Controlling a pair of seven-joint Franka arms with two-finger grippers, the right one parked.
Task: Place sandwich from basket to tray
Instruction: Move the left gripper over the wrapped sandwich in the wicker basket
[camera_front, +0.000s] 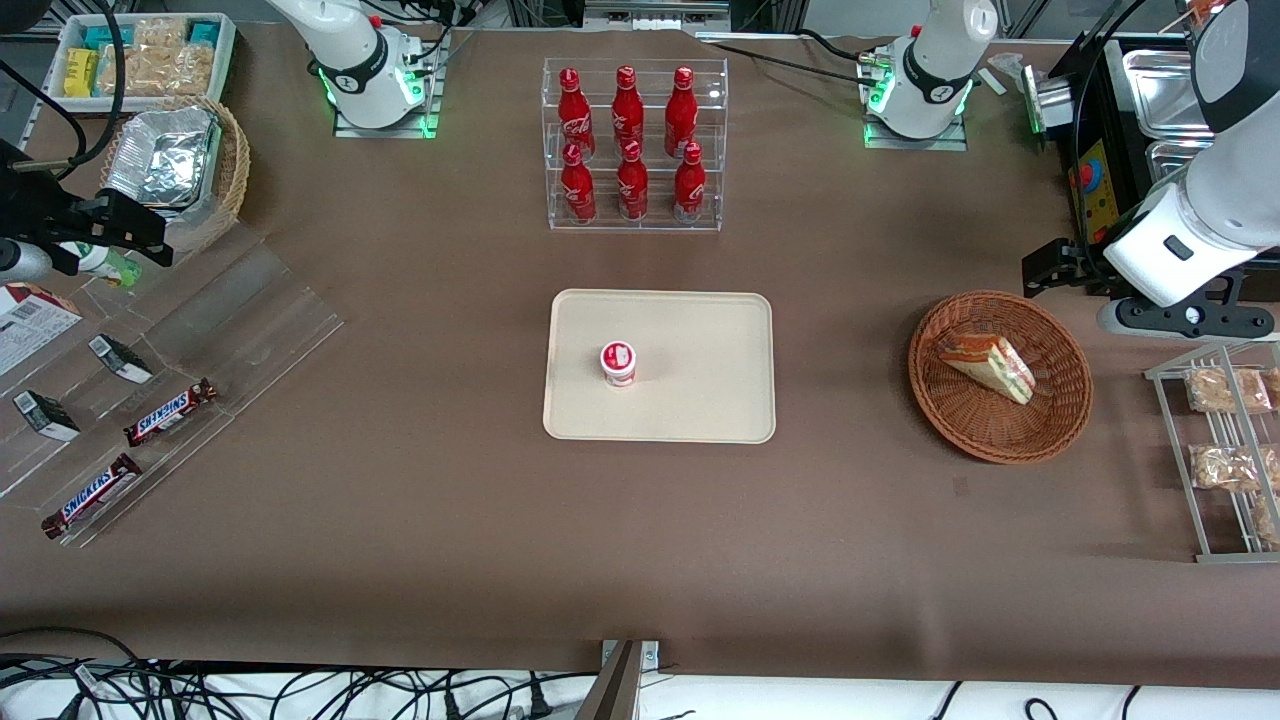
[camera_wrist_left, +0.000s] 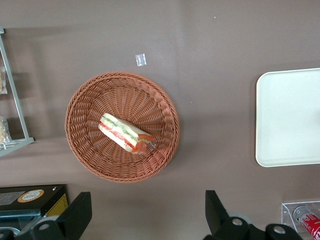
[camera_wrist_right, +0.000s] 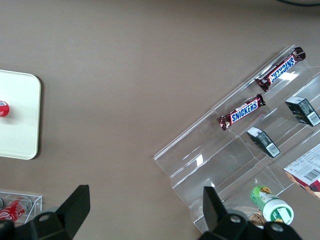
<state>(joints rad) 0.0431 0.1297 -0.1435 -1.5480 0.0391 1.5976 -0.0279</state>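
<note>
Two Snickers bars (camera_front: 171, 411) in clear rack toward parked arm's end. Six red bottles (camera_front: 627, 142) in clear stand. One tray (camera_front: 700, 330), one small red-lidded cup (camera_front: 618, 362) on it. One basket (camera_front: 1060, 400), one sandwich (camera_front: 985, 365) inside. Gripper (camera_wrist_left: 145, 212) near basket, probably above table; fingers spread wide, holding nothing.

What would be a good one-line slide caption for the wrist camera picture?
Open gripper poised above the sandwich in its basket, tray waiting beside.
</note>
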